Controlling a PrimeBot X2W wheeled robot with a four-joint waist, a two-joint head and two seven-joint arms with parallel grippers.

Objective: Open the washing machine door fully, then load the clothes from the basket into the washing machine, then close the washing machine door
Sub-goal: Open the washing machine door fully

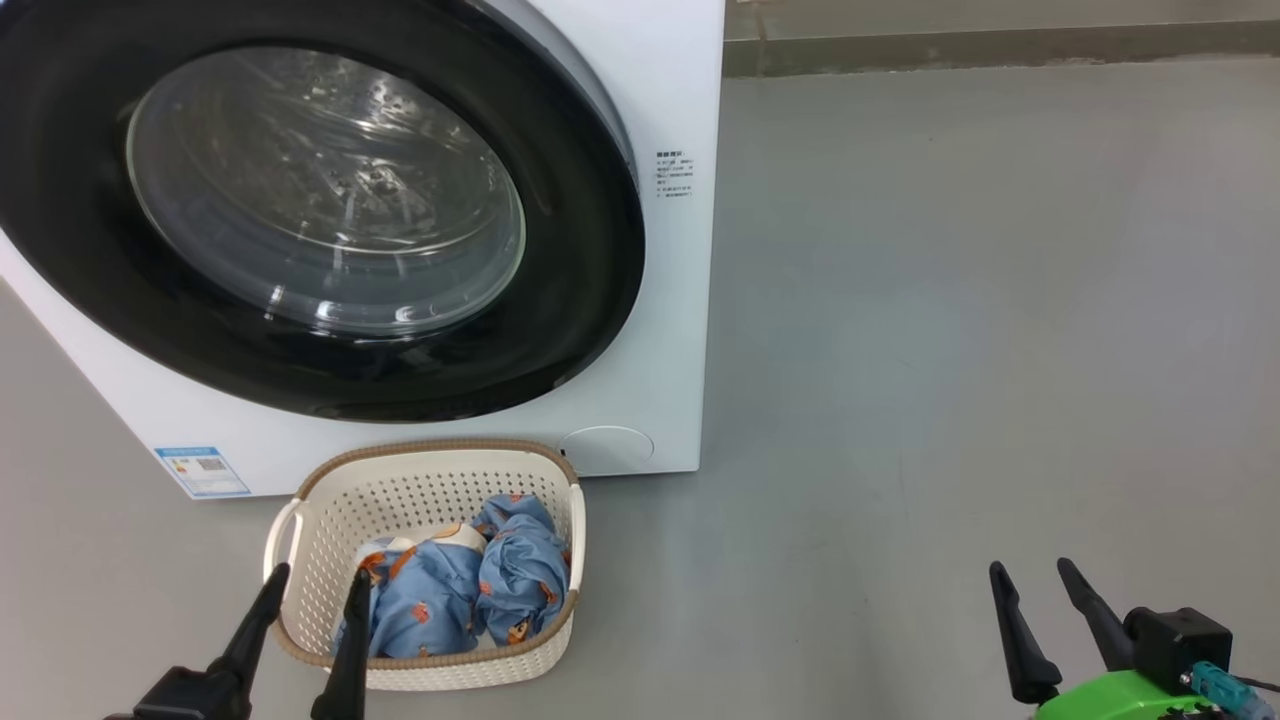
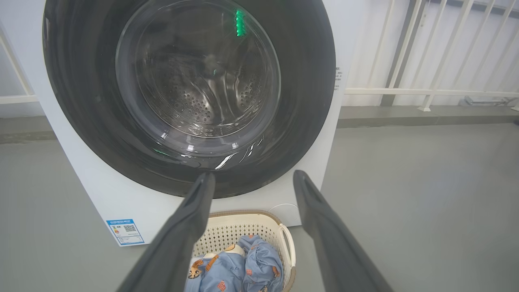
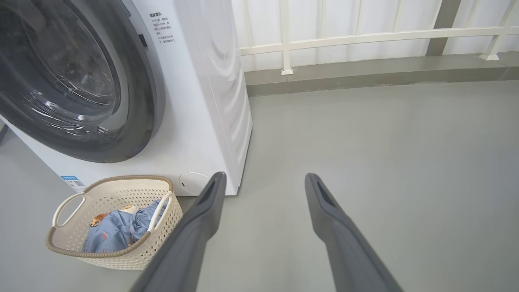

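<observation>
The white washing machine [image 1: 660, 300] stands at the upper left, its round black-rimmed glass door [image 1: 320, 200] lying flat against the front. On the floor before it sits the cream perforated basket [image 1: 330, 520] holding light blue clothes [image 1: 470, 590] with orange figures. My left gripper [image 1: 315, 585] hangs open over the basket's near left edge, holding nothing. My right gripper [image 1: 1035, 570] stands open at the lower right above bare floor, well away from the basket. The left wrist view shows the door [image 2: 308, 81], the basket [image 2: 239, 227] and the clothes [image 2: 243, 267]; the right wrist view shows the basket [image 3: 121, 194].
Grey floor [image 1: 950, 350] stretches to the right of the machine. A low kerb and white railing [image 3: 365, 40] run along the far wall. A blue label [image 1: 203, 470] sits at the machine's lower left; a round flap [image 1: 607, 448] at its lower right.
</observation>
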